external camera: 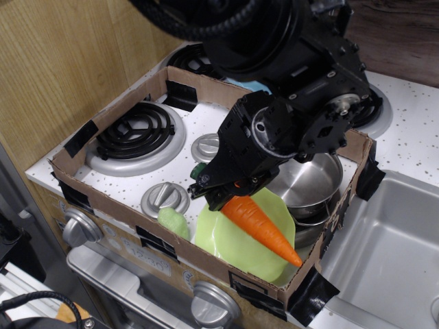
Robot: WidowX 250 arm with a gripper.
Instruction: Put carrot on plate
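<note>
We see our big black robot arm reach down from the top of the picture, bent low over the toy stove. Its black gripper [221, 194] is closed on the fat top end of the shiny orange plastic carrot [259, 221]. The carrot slants down to the right, with its pointy tip out by the plate's right edge. It sits right over the light green plastic plate with the wavy rim [226, 240]. We cannot tell if the carrot touches the plate or hangs just above it.

The plate lies in the front right corner of the brown cardboard box wall [103, 118] that goes around the stove top. The front wall is just beside the plate, so there is little room there. The shiny steel pot [309, 184] sits right behind the plate and touches it. A small pale green round toy [172, 221] lies just left of the plate. More open white stove top is on the left, by the black coil burner [135, 131].

The arm hides part of the pot and most of the back burners. A grey sink [384, 260] on the right is cut off by the picture edge.
</note>
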